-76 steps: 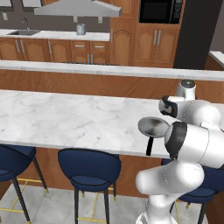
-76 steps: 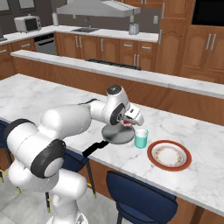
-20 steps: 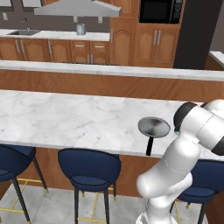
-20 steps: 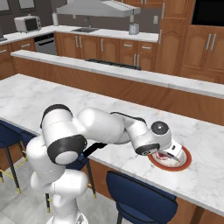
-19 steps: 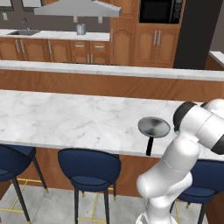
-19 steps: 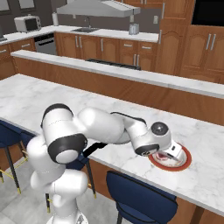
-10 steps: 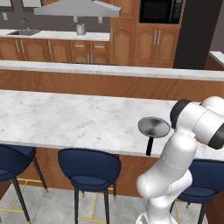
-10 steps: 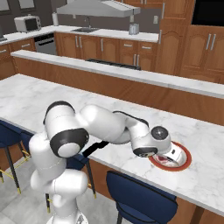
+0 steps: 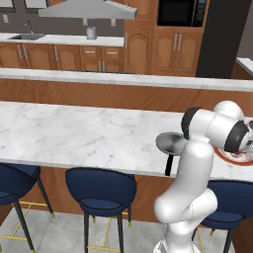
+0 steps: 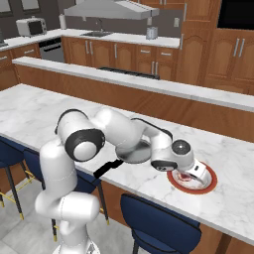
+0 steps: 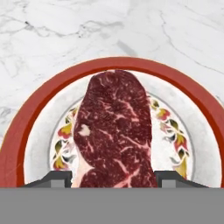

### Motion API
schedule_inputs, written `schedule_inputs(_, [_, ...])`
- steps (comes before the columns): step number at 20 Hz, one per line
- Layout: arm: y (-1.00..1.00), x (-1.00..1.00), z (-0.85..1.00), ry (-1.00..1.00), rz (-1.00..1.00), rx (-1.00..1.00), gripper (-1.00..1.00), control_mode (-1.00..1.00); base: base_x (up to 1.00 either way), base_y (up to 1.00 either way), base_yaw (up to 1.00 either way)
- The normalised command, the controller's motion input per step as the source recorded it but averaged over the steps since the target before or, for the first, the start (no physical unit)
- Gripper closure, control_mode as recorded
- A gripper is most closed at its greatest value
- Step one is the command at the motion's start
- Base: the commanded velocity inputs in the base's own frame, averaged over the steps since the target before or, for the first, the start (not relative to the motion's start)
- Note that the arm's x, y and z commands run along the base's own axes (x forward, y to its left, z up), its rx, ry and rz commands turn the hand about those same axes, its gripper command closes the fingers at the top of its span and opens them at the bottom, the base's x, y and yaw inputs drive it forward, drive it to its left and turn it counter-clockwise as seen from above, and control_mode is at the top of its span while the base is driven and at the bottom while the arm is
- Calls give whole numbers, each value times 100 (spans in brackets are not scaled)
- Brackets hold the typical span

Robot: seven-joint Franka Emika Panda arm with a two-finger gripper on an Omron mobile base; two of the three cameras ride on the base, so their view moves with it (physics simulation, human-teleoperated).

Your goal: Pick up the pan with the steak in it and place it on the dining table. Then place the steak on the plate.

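1. Left of my hand, I've got the pan [image 10: 133, 152] sitting on the marble tabletop [image 10: 44, 116], black handle [image 10: 107, 167] poking out over the near edge; nothing lies on the part of the pan I can see.
2. Now the hand [image 10: 197, 173] itself: it's low over the plate [image 10: 208, 184], fingers [image 11: 59, 179] spread to either side of the steak [image 11: 115, 130].
3. In the hand view, both tips stand just off the meat's flanks with the slab running straight out between them; I can't tell whether they're pinching it or have let go.
4. The steak lies flat on the plate's pale patterned centre, inside the red rim, its near end right at my fingertips.
5. From the left base camera, the plate [image 9: 223, 156] peeks out behind my wrist, near the tabletop's right end.
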Motion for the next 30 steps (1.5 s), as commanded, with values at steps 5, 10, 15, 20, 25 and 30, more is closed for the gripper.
schedule_inputs(5, [0, 0, 0, 0, 0, 0, -100, -100, 0, 0, 0])
schedule_inputs(10, [-5, 1, 11, -2, 0, 3, -100, -100, 0, 0, 0])
schedule_inputs(15, [0, 19, 46, 0, -5, 5, -100, -100, 0, 0, 0])
schedule_inputs(20, [14, 5, 69, 0, -4, 2, -100, -100, 0, 0, 0])
schedule_inputs(25, [38, -26, 71, -1, 0, 0, -100, -100, 0, 0, 0])
schedule_inputs(30, [34, -56, 54, -23, 0, -2, -100, -100, 0, 0, 0])
